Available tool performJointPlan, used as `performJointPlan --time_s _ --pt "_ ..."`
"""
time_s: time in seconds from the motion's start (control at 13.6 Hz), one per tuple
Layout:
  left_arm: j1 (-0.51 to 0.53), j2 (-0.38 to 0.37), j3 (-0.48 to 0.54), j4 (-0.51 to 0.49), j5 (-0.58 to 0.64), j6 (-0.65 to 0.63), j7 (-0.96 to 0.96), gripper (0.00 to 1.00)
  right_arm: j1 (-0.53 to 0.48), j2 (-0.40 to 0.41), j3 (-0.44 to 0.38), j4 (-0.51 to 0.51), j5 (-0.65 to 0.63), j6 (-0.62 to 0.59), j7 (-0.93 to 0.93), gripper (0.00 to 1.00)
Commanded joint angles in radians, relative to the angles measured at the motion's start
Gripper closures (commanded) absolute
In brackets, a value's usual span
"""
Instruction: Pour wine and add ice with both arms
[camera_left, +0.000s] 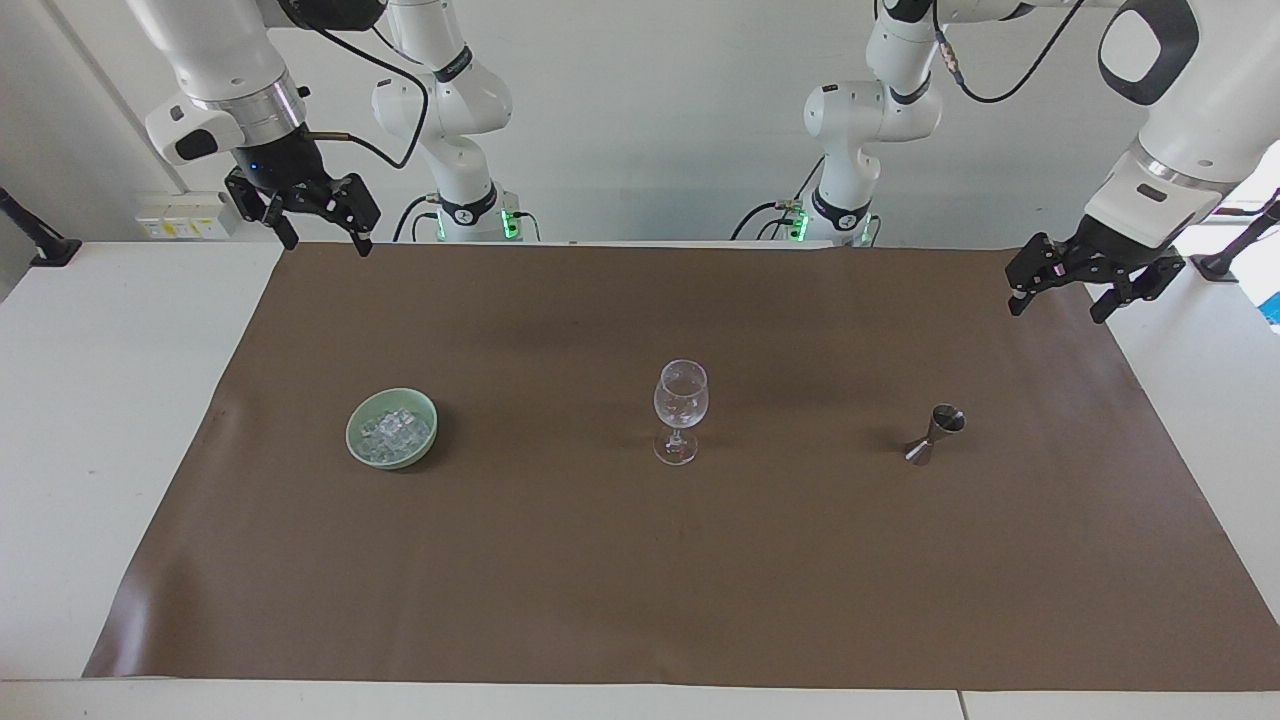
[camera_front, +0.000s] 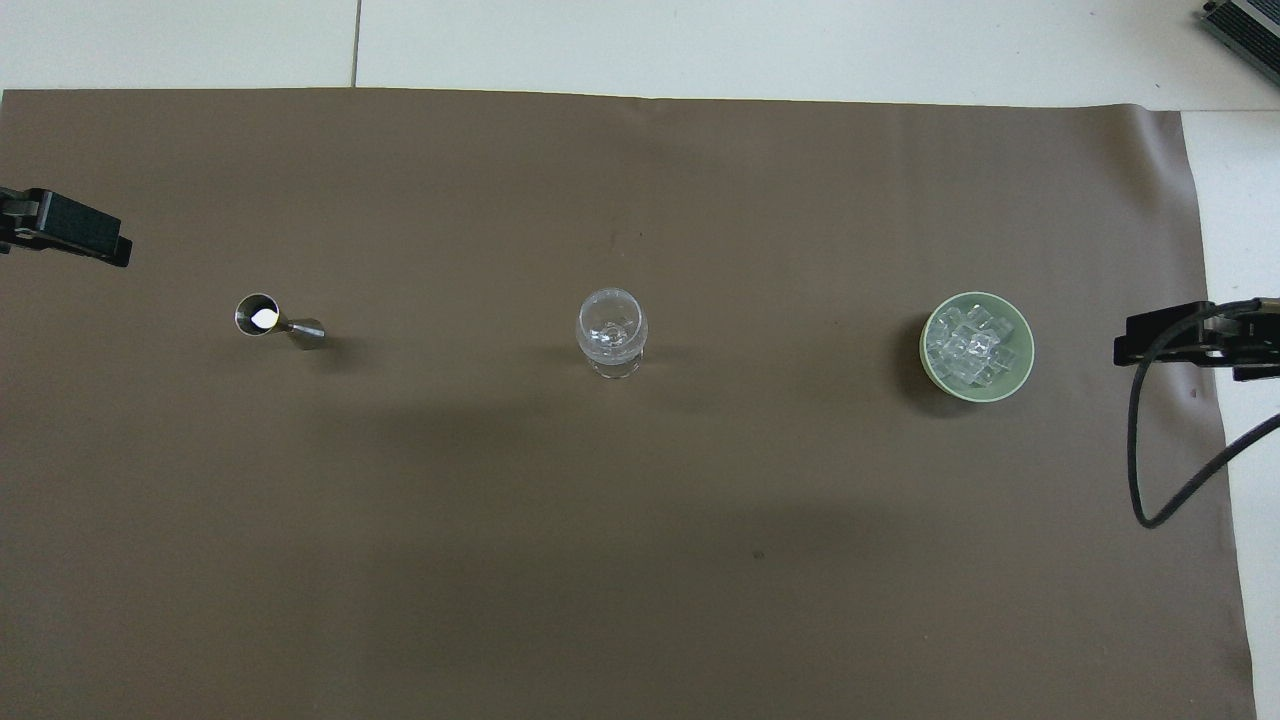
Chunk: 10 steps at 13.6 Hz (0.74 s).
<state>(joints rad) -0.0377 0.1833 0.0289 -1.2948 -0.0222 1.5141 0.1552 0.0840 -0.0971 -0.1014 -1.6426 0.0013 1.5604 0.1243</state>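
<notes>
Brown mat (camera_left: 640, 560) spread over white bench (camera_left: 90, 420), filling most of both views. Wine glass (camera_left: 680, 410) upright at centre of facing frame, clear, standing alone on the mat; in overhead view at frame centre (camera_front: 611, 330). Green bowl (camera_left: 357, 447) at centre-left of facing frame, toward right arm's end of the bench, well apart from the glass; same bowl at centre-right of overhead frame (camera_front: 929, 370). Ice (camera_left: 394, 432) heaped inside the bowl, small clear cubes, none on the mat; heap plain in overhead view too (camera_front: 972, 345). Metal jigger (camera_left: 935, 432) at centre-right of facing frame, toward left arm's end, standing on the mat with open cup uppermost; centre-left in overhead frame (camera_front: 277, 320), bright glint inside the cup. Bowl, glass and jigger roughly in one row across the mat. Right gripper (camera_left: 318, 240) at upper left of facing frame, raised over the mat's corner, fingers apart, nothing between them; only its tip at right edge of overhead frame (camera_front: 1190, 340). Left gripper (camera_left: 1060, 308) at upper right of facing frame, raised over the mat's edge, fingers apart, holding nothing; tip at left edge of overhead frame (camera_front: 70, 228). Neither gripper touching any object.
</notes>
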Motion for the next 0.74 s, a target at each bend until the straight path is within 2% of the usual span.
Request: performJointPlan --time_s 0.0,0.37,0.66 --pt "0.013 0.051 0.006 0.092 -0.005 -0.018 -0.003 0.0 0.0 -0.004 -0.003 -0.002 -0.003 -0.014 -0.018 0.0" --pt "0.013 0.07 0.041 0.092 -0.015 -0.04 -0.025 0.0 0.0 -0.004 -0.003 -0.002 -0.003 -0.014 -0.018 0.0" --pt "0.012 0.149 0.086 0.124 -0.044 -0.058 -0.116 0.0 0.0 -0.004 -0.003 -0.002 -0.003 -0.014 -0.018 0.0"
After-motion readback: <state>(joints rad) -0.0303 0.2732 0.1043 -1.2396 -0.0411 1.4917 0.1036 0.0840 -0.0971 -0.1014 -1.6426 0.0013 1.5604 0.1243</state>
